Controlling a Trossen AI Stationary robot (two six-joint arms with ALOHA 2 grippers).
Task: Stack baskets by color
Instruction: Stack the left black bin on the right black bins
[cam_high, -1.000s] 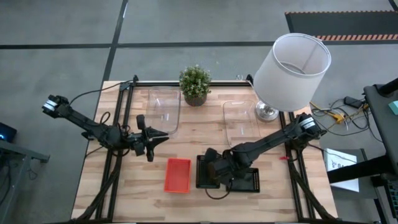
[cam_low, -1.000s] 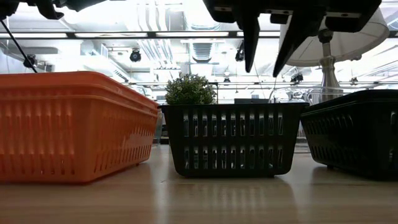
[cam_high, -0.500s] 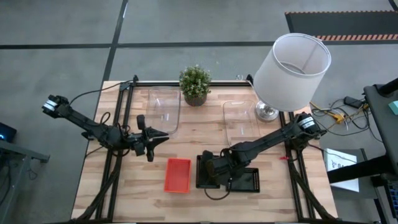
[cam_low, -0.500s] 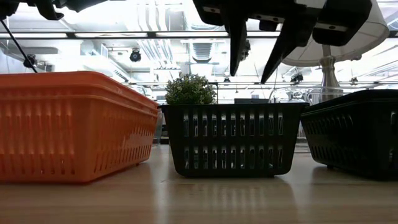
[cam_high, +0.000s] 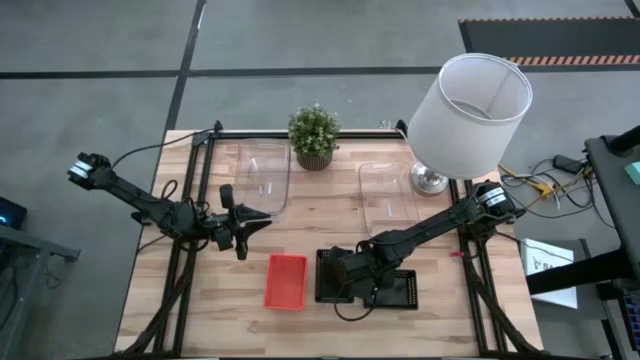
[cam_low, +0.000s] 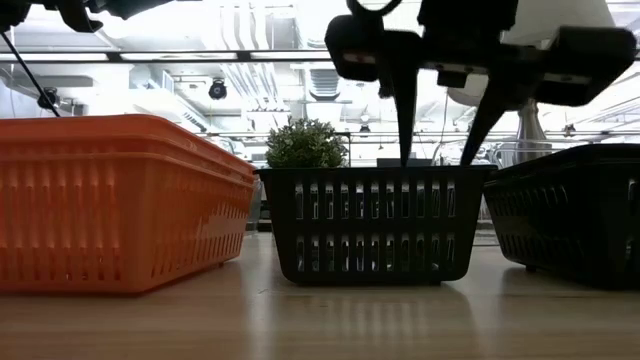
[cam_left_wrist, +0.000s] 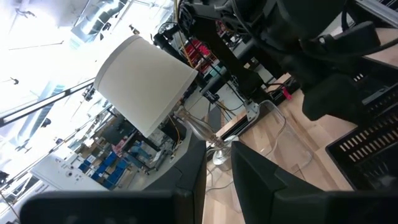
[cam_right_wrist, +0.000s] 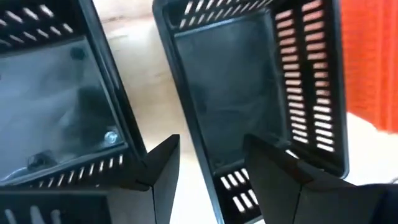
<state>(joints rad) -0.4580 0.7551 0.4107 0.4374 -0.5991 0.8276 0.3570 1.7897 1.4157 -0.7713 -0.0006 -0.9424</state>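
Right gripper (cam_low: 440, 150) jaws part open, tips down at the rim of the left black perforated basket (cam_high: 333, 275), one finger (cam_right_wrist: 160, 167) over the counter gap beside its side wall, the other finger (cam_right_wrist: 273, 174) inside the basket; nothing gripped. Left gripper (cam_high: 250, 220) jaws: only a narrow gap between them, nothing held, hovering off the counter's left part near the left clear basket.

Counter (cam_high: 240, 300): light wood. White lampshade lamp (cam_high: 470, 115) at the far right. Two clear baskets at the far side: left one (cam_high: 263, 178) just beside the potted plant (cam_high: 314, 135), right one (cam_high: 387, 197) next to the lamp base. Second black perforated basket (cam_high: 400, 288) just right of the first, partly under the right arm. Stack of nested red-orange baskets (cam_high: 285, 281) just left of the black pair, apart from them. Black baskets unstacked.
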